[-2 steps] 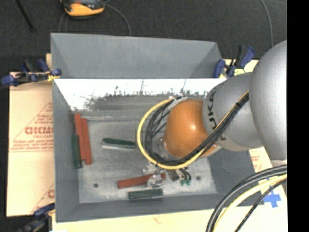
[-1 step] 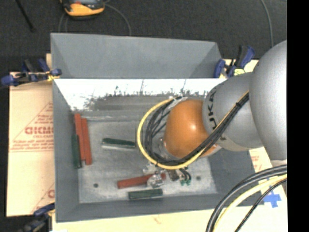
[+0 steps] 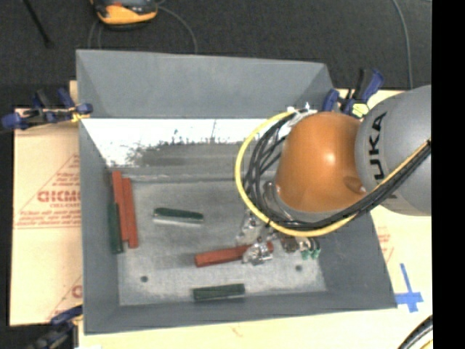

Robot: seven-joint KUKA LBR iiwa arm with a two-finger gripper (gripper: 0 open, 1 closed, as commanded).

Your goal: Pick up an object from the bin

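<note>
You're looking at dark, speckled floor (image 3: 240, 20) across the top of the frame. Upper left, an orange-and-black device (image 3: 122, 4) lies on it, and a thin pale cable (image 3: 192, 35) curves off to its right. A thin dark rod (image 3: 33, 13) slants at far upper left. Light looks even.

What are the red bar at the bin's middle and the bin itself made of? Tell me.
Red bar: probably plastic or painted wood; even matte colour, straight edges.
Bin: sheet metal, matte grey, with dark scuffs on its far wall.
</note>
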